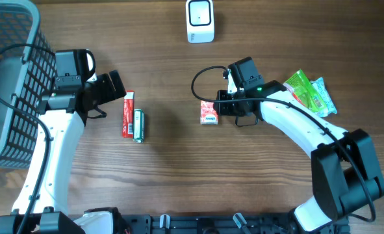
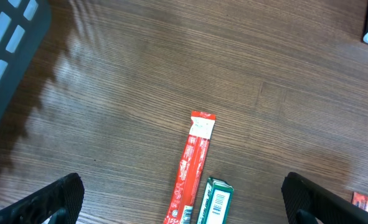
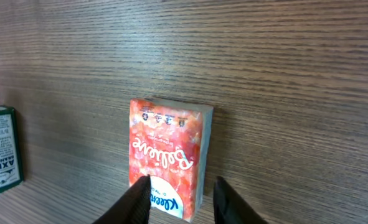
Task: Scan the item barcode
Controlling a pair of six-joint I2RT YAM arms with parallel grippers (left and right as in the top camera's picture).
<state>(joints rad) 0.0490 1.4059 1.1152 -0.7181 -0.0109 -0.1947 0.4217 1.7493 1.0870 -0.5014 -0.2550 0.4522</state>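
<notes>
From above, the white scanner [image 1: 199, 21] sits at the top middle of the table [image 1: 172, 175]. The red tissue pack [image 1: 209, 112] lies flat near the middle, well below the scanner, with the right claw [image 1: 225, 110] at its right end. The left claw [image 1: 117, 88] is on the left, above a red stick packet [image 1: 128, 114] and a green box [image 1: 138, 125].

In the left wrist view, the left claw is spread wide, holding nothing.

In the right wrist view, the right claw's fingers [image 3: 137, 199] stand on both sides of the pack's near end. I cannot tell if they squeeze it.
</notes>
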